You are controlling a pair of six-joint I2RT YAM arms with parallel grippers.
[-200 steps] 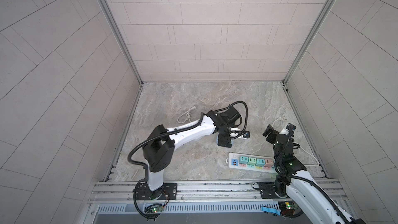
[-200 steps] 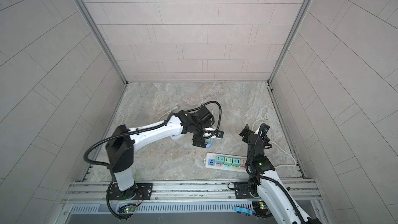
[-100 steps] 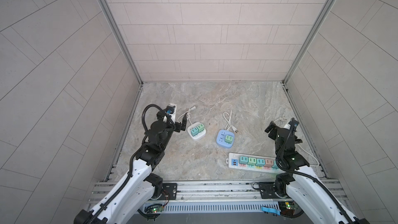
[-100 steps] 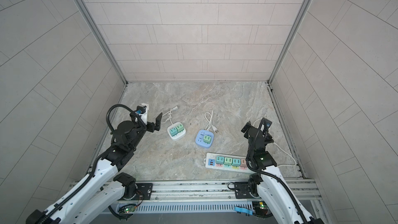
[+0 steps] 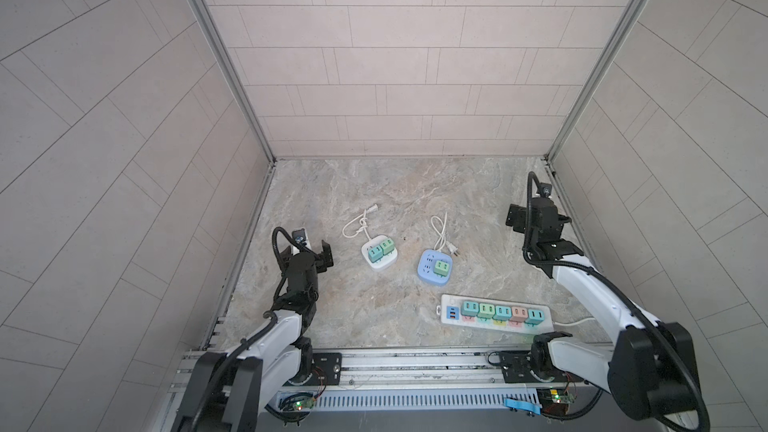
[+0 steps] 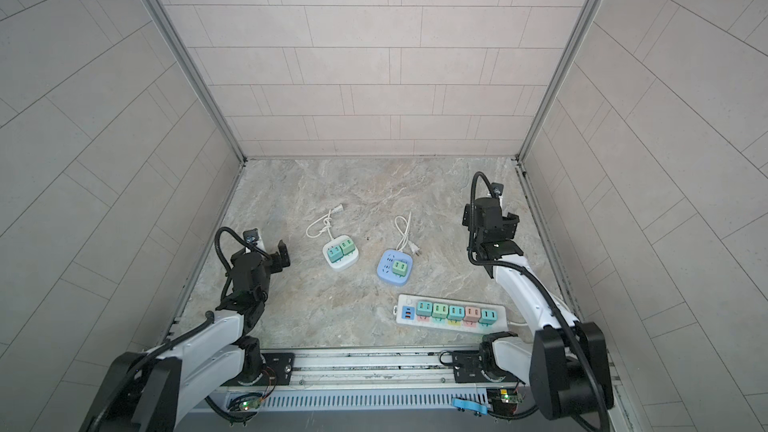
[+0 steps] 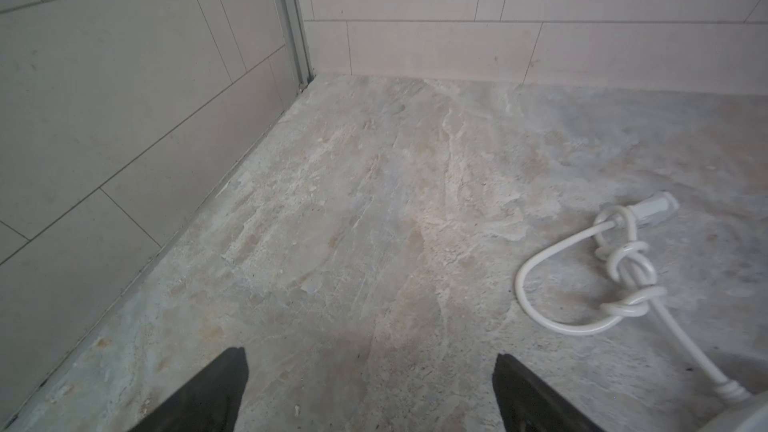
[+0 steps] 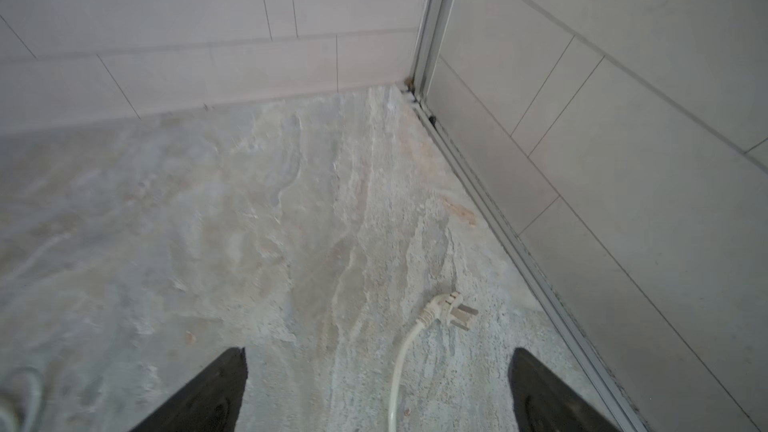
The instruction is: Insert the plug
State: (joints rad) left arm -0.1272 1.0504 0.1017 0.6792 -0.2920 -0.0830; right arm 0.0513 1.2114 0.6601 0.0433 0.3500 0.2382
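Both grippers are open and hold nothing. My left gripper point(image 5: 312, 249) point(image 6: 270, 249) point(image 7: 370, 354) hovers at the left wall, left of a white square socket point(image 5: 380, 263) point(image 6: 341, 264) carrying two green adapters. That socket's knotted cord ends in a plug point(image 5: 373, 208) point(image 6: 339, 209) point(image 7: 656, 205) lying loose. A blue socket point(image 5: 428, 274) point(image 6: 388, 273) holds one green adapter, and its own plug point(image 5: 455, 251) point(image 6: 415, 249) lies beside it. My right gripper point(image 5: 538, 218) point(image 6: 490, 220) point(image 8: 378, 350) hangs near the right wall. In the right wrist view a white pronged plug point(image 8: 451, 309) lies on the floor just ahead of it.
A long white power strip point(image 5: 451, 314) point(image 6: 409, 312) with several coloured adapters lies near the front edge, its cable point(image 5: 577, 321) running right under my right arm. Tiled walls close in on three sides. The metal rail point(image 5: 415, 361) bounds the front.
A second ago my left arm reached over the blue socket in the middle; it has pulled back to the left wall. My right gripper has moved slightly farther from the rail.
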